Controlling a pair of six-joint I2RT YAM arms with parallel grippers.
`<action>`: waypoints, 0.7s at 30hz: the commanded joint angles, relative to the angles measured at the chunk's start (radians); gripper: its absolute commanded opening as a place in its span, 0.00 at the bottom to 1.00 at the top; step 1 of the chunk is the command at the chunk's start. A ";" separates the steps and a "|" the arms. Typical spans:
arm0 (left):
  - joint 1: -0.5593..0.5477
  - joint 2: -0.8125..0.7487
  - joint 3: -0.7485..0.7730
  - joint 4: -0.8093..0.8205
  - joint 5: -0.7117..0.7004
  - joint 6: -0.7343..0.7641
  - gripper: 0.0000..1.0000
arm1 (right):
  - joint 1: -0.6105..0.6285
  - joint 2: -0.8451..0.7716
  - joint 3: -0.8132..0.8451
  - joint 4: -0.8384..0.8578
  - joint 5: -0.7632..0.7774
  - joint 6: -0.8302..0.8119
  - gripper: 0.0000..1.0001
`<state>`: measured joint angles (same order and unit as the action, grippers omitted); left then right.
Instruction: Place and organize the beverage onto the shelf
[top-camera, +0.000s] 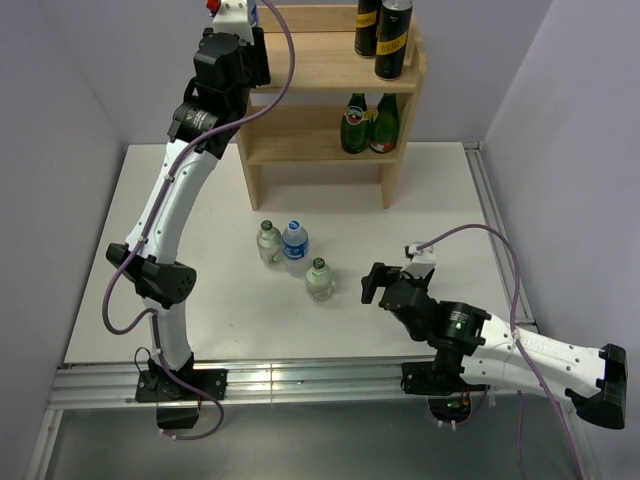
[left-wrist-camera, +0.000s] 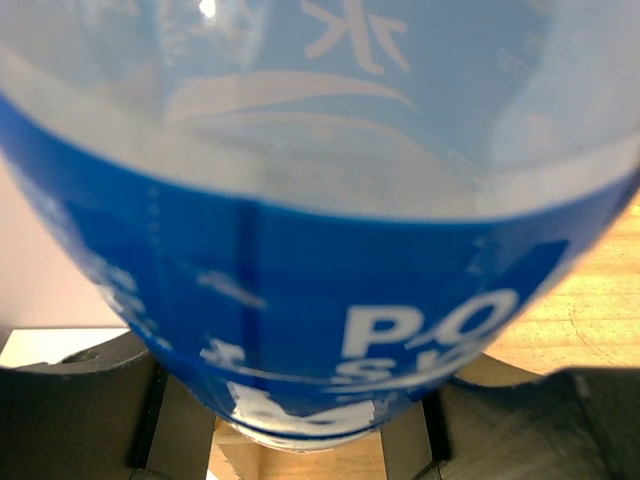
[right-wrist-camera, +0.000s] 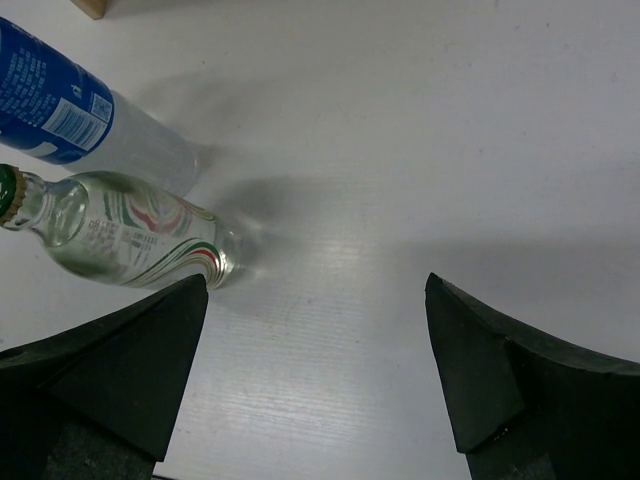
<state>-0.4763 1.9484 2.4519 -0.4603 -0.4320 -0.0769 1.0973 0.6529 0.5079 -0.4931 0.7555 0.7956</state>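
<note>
Blue-labelled water bottle (left-wrist-camera: 320, 300) is clamped in the left gripper (left-wrist-camera: 315, 440) over the left end of the shelf (top-camera: 310, 62) top board, with wood showing beneath; whether its base touches I cannot tell; that arm reaches high and nearly straight. On the table (top-camera: 420, 200) a green-capped bottle (top-camera: 268, 243), a second water bottle (top-camera: 295, 248) and a nearer green-capped bottle (top-camera: 318, 280) stand upright. The right gripper (top-camera: 372, 283), jaws spread and empty, hangs low just right of that last one, facing it.
</note>
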 joint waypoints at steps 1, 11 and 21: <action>0.008 -0.023 0.045 0.187 0.006 -0.006 0.01 | 0.006 0.010 0.001 0.025 0.028 0.021 0.96; 0.022 0.000 -0.024 0.221 -0.024 0.015 0.60 | 0.007 0.004 0.001 0.022 0.027 0.024 0.96; 0.022 0.004 -0.060 0.229 -0.040 0.022 0.82 | 0.009 -0.007 0.000 0.022 0.022 0.021 0.96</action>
<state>-0.4744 1.9610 2.3993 -0.2874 -0.4347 -0.0673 1.0973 0.6567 0.5079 -0.4934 0.7559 0.7959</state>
